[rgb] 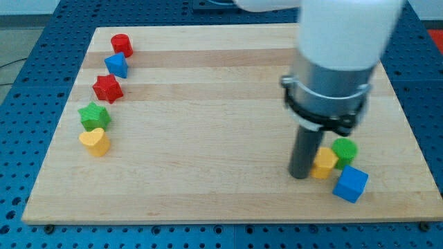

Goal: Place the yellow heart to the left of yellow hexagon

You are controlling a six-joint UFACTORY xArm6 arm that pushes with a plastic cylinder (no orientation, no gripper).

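Observation:
The yellow heart (pixel 95 142) lies near the board's left edge, just below a green star (pixel 93 115). The yellow hexagon (pixel 324 163) sits at the lower right of the board, touching a green cylinder (pixel 344 149) and a blue cube (pixel 350 184). My tip (pixel 300 174) stands on the board right against the left side of the yellow hexagon, far to the right of the yellow heart.
A red star (pixel 107 88), a blue block (pixel 117 65) and a red cylinder (pixel 122 45) run up the left side above the green star. The wooden board (pixel 208 104) lies on a blue perforated table. The arm's bulky white and grey body (pixel 332 69) hangs over the right side.

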